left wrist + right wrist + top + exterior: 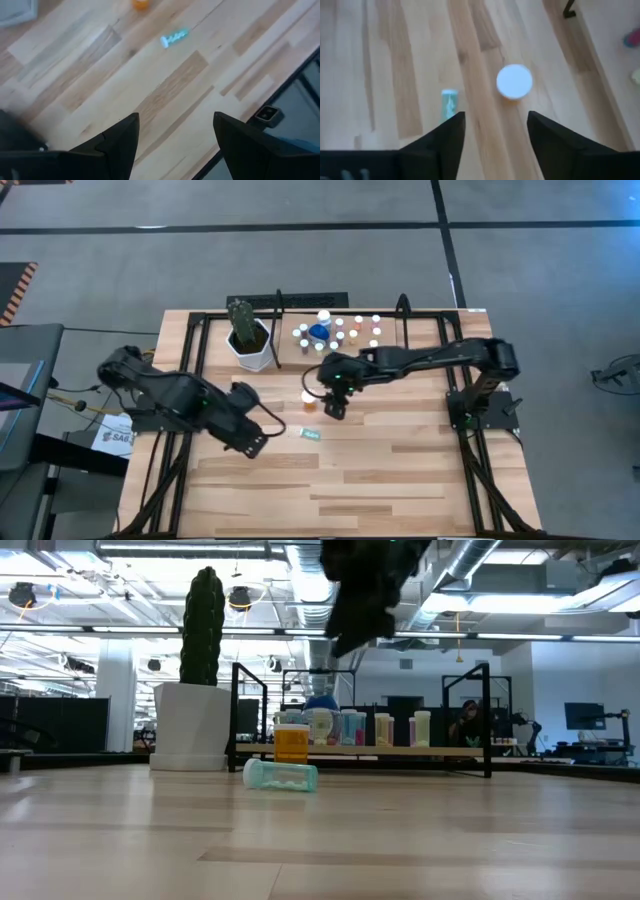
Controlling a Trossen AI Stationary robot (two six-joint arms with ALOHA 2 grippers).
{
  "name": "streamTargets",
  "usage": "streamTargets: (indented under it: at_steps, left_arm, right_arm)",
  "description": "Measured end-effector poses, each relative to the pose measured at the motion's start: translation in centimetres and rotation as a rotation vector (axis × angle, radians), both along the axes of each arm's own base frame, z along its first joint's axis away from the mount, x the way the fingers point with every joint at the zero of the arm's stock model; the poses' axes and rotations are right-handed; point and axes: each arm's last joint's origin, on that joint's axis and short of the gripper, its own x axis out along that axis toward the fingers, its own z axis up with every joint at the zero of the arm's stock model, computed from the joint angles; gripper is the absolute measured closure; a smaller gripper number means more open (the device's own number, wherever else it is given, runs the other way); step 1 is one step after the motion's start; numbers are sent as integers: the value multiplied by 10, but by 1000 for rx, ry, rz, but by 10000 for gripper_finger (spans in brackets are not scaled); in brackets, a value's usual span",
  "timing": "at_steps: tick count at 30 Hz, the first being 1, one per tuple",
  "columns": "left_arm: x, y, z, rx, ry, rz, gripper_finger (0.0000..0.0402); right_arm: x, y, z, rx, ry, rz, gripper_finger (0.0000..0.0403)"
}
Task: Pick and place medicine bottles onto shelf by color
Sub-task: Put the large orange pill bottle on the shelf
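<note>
Right gripper (pixel 335 406) is hovering above the table (pixel 400 470), fingers parted and empty; in its wrist view the two dark fingers (pixel 445 137) are standing apart with bare wood between them. Just ahead of them the white cap of the amber bottle (pixel 514 81) is showing as a round disc, clear of both fingers. In the high view this bottle (pixel 307 395) is standing upright on the table just in front of the shelf (pixel 420 330), beside the gripper.

The teal bottle (pixel 310 434) is lying on its side on the table, near the amber one and nearer the table's middle. The low view is showing it as a clear teal cylinder (pixel 281 776), white cap toward the picture's left, with the amber bottle (pixel 291 743) upright behind it.

Left gripper (pixel 252 442) is moving over the table's left part, fingers (pixel 122 140) spread and holding nothing.

On the shelf, the remaining bottles (pixel 345 332) are standing grouped, the blue one (pixel 319 331) among them. Only the low view is showing their bodies in a row (pixel 370 728); from above mostly white caps are visible. The cactus pot (pixel 250 345) is sitting at the shelf's left end.
</note>
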Motion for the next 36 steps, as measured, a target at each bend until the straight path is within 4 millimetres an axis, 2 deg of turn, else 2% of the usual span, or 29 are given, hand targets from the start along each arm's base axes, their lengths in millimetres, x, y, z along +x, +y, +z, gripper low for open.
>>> streamTargets:
  at_steps: [4, 10, 13, 15, 17, 20, 26, 36]
  left_arm:
    - [-16, 5, 13, 27, -63, -47, 162]
    - [-33, 14, 26, 96, -137, -146, 162]
    - [-40, 18, 31, 134, -165, -174, 162]
    - [-42, 20, 32, 152, -176, -189, 162]
    - [-42, 20, 33, 175, -181, -199, 162]
    - [-41, 21, 33, 215, -190, -210, 162]
    - [-38, 21, 32, 224, -193, -165, 162]
    - [-28, 16, 25, 222, -173, -144, 162]
  right_arm:
    - [24, -5, -9, -14, -41, -8, 140]
    - [49, -8, -19, -41, -73, 16, 135]
    - [49, -8, -26, -67, -35, 37, 135]
    - [56, -9, -31, -113, -58, 84, 135]
    - [53, -9, -38, -160, -1, 150, 135]
    - [60, -9, -48, -212, -9, 210, 135]
    - [59, -12, -61, -228, 67, 212, 135]
    - [62, -20, -61, -241, 44, 204, 135]
